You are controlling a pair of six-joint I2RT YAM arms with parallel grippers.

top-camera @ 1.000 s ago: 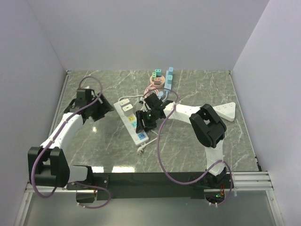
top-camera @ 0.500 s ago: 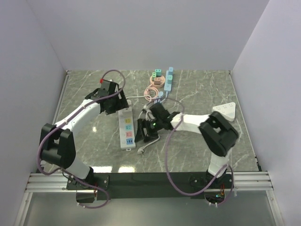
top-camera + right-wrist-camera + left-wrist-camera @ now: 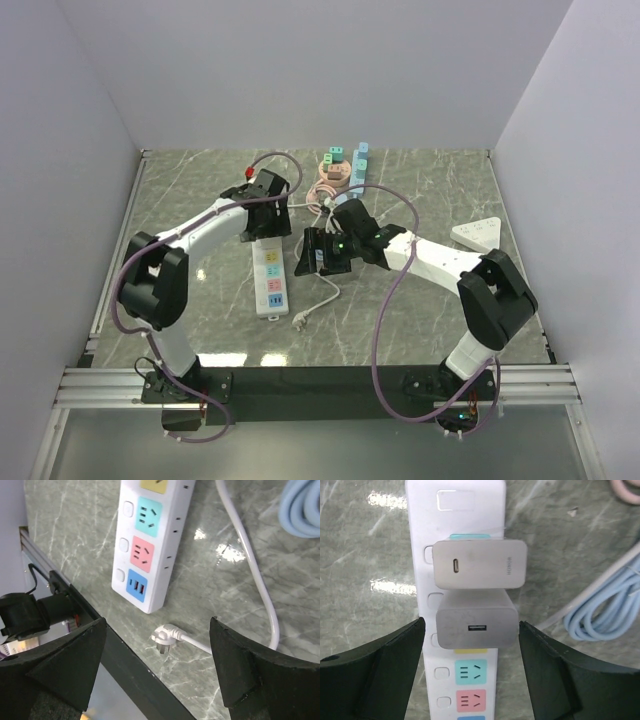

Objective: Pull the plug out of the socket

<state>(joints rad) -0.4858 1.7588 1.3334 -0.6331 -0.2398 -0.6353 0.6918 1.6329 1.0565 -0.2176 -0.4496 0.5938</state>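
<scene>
**Left jaws straddle plugged-in charger**

The left gripper (image 3: 471,627), jaws wide, brackets the grey USB charger (image 3: 476,622) seated near the white power strip's (image 3: 455,495) far end, beside a second charger (image 3: 479,564). The right gripper (image 3: 157,621), equally wide, hovers over a loose cord plug (image 3: 165,632).

Shows white links and black joints on left arm (image 3: 195,232) and right arm (image 3: 440,258), looping purple cables (image 3: 377,325), matte black wedge-shaped tool fingers (image 3: 375,675).
</scene>
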